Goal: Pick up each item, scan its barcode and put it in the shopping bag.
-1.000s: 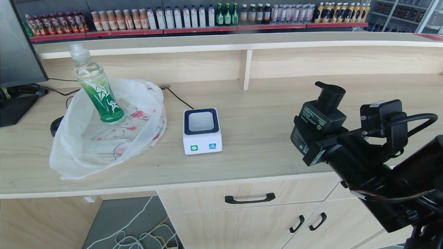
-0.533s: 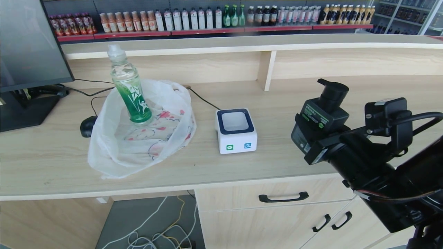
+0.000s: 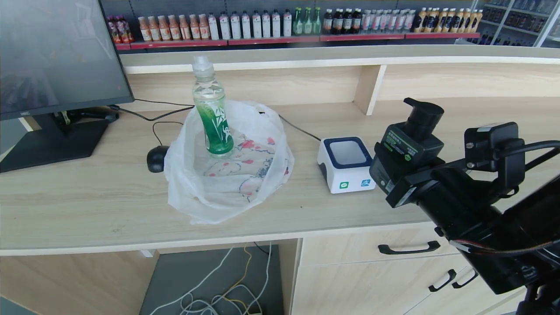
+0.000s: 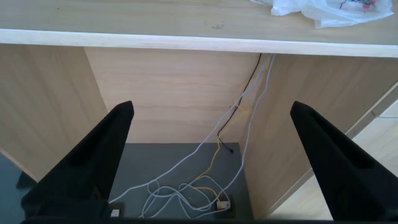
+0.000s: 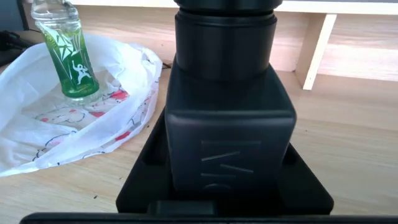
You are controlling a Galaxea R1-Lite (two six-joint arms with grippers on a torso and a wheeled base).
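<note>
A black pump bottle (image 3: 409, 140) is held above the counter's right part, with my right gripper (image 3: 399, 177) shut on its square body. Just left of it stands the white barcode scanner (image 3: 345, 170) with a dark blue top frame. A white shopping bag (image 3: 227, 188) lies spread open on the counter middle, and a green drink bottle (image 3: 213, 122) stands upright in it. In the right wrist view the black pump bottle (image 5: 227, 124) is close up, with the green bottle (image 5: 67, 56) and the bag (image 5: 74, 130) behind it. My left gripper (image 4: 211, 155) hangs open below the counter edge.
A monitor (image 3: 57, 57) stands at the counter's back left, a black mouse (image 3: 156, 158) beside the bag. A raised wooden ledge with a divider (image 3: 367, 89) bounds the back. Drawers (image 3: 407, 249) sit under the counter at right; loose cables (image 4: 199, 180) lie on the floor below.
The head camera has swung left, so the counter things sit farther right in the picture. The black pump bottle in my right gripper is now closer to the scanner.
</note>
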